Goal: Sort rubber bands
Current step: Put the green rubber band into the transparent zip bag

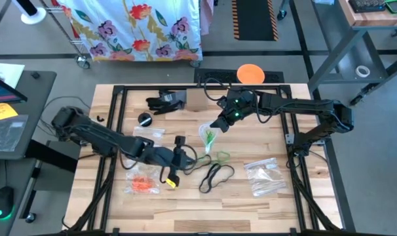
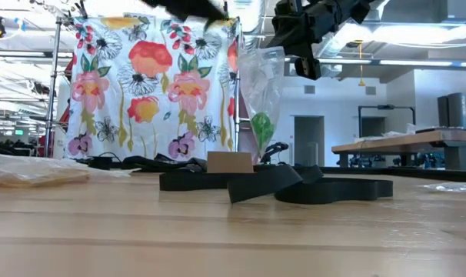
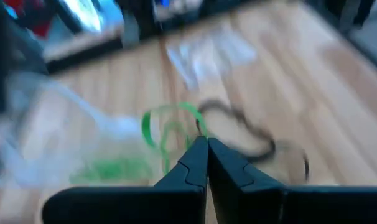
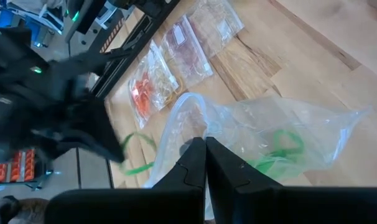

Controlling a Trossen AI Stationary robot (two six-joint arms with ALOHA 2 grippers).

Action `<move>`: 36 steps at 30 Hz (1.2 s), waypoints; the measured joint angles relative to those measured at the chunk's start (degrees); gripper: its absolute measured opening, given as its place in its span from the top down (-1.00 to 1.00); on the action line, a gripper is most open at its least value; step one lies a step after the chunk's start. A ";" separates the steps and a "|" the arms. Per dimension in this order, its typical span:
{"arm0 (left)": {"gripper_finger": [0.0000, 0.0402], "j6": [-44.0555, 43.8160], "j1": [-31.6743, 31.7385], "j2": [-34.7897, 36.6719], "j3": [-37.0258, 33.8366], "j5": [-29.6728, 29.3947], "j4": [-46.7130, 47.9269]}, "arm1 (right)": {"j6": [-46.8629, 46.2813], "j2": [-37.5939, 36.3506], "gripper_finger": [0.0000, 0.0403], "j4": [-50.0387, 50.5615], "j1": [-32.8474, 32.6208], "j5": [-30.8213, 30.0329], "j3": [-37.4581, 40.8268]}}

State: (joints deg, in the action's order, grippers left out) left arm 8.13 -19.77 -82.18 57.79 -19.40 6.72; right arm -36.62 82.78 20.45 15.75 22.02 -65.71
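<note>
Crinkly clear bag of thin green rubber bands, pinched by right end effector

table: wooden top | bags: clear ones laid flat at both its sides | disc: orange seen at far edge | cloth: flowered hung behind | box: small cardboard set mid-table

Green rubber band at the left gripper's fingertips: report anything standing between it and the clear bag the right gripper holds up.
Nothing visible does. The green rubber band is held in the shut left gripper. The clear bag, pinched by the right gripper, hangs close by. The black bands lie off to one side.
</note>
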 joint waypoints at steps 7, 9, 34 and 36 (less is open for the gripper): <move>1.00 -0.47 1.26 0.16 -0.10 -0.56 -14.10 | 0.02 0.02 1.00 0.08 0.00 0.00 0.00; 1.00 -5.54 2.85 0.16 -0.10 -2.01 -14.59 | 0.03 0.02 1.00 0.06 0.00 0.00 0.00; 1.00 -35.37 20.91 -0.41 -0.10 21.96 -14.86 | 0.19 0.02 1.00 0.07 0.00 0.00 0.00; 1.00 -33.28 20.98 -0.41 -0.10 18.95 -14.81 | 0.17 0.01 1.00 0.07 0.00 0.00 0.00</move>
State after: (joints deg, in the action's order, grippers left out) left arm -25.14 1.21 -82.59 57.69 -0.44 -8.10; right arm -36.45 82.79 20.52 15.75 22.02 -65.71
